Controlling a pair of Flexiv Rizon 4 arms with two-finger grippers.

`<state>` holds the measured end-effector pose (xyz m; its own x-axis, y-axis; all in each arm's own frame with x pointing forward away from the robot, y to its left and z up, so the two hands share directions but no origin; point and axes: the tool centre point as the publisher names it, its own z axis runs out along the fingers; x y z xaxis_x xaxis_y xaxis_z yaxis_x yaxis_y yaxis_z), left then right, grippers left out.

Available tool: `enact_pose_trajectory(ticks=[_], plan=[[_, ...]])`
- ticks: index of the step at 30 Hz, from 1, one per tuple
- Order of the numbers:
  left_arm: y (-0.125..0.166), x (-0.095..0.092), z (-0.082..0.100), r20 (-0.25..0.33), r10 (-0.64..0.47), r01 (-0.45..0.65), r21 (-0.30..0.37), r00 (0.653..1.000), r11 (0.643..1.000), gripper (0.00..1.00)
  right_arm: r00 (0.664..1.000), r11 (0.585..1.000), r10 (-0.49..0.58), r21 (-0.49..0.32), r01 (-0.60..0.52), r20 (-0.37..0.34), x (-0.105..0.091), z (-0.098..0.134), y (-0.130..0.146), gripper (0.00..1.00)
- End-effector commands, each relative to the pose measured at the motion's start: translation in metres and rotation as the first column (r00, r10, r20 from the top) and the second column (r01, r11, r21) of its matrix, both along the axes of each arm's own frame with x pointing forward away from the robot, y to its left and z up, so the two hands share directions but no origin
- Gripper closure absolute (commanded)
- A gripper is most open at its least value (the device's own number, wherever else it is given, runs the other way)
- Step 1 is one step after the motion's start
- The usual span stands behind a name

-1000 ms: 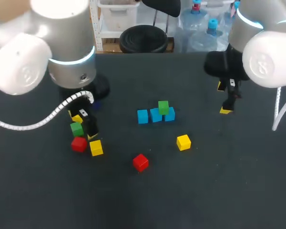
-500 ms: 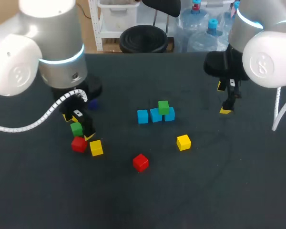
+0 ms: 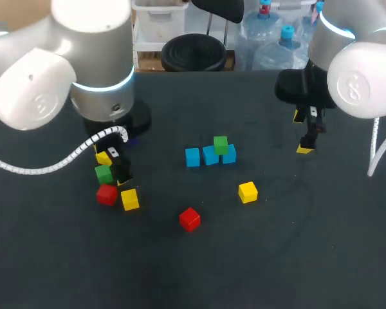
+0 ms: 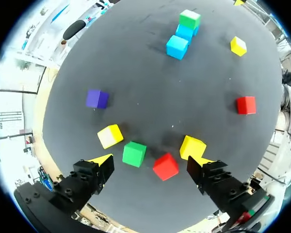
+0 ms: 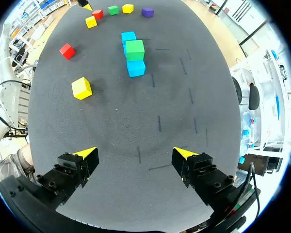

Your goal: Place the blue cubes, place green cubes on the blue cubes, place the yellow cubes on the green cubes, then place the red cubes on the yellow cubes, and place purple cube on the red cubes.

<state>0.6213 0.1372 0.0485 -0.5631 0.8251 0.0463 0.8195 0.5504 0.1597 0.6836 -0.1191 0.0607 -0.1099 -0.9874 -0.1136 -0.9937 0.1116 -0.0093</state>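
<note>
- The left gripper (image 4: 150, 159) is spread wide and holding nothing. It hangs over the clutter on my left side of the table (image 3: 276, 257).
- A loose green cube (image 4: 134, 154) and a red cube (image 4: 165, 166) both sit between its fingers. A yellow cube (image 4: 110, 136) and a second yellow (image 4: 192, 146) sit just ahead of the two tips.
- My guess is it's lining up on the green cube, since the green layer looks short. The red cube is right beside it, so the grab needs centring or both get pinched.
- The blue cubes (image 3: 210, 155) are in a tight row of three mid-table. The placed green (image 3: 220, 145) sits on top, seemingly over the seam of the two on the right, pyramid-style.
- The right gripper (image 5: 135, 154) is also wide open and empty. It's over bare table well apart from everything, probably just keeping out of the way.
- The purple cube (image 4: 97, 99) sits alone beyond the clutter.
- A spare yellow (image 3: 248, 192) and a spare red (image 3: 190, 219) wait in front of the row for later layers.
</note>
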Motion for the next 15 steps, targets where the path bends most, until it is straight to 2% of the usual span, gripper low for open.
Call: enact_pose_trajectory(ticks=[1,2,9,15], plan=[[0.011,0.0,-0.015,0.002,-0.006,0.006,-0.042,1.0,0.999,0.0,1.0,1.0,0.0,0.002,0.0,0.002,0.0,0.0,-0.001,0.0],[0.013,0.001,-0.018,-0.016,0.007,-0.008,-0.043,1.0,0.999,0.0,1.0,1.0,0.0,0.002,0.0,0.002,0.0,0.0,-0.001,0.0],[0.021,-0.001,-0.026,-0.024,0.011,-0.012,-0.057,1.0,0.998,0.0,1.0,1.0,0.0,0.002,0.0,0.002,0.0,0.0,-0.001,0.0],[0.027,0.006,-0.032,-0.033,-0.001,-0.001,-0.075,0.999,0.997,0.0,1.0,1.0,0.0,0.002,0.0,0.002,0.0,0.0,-0.001,0.0]])
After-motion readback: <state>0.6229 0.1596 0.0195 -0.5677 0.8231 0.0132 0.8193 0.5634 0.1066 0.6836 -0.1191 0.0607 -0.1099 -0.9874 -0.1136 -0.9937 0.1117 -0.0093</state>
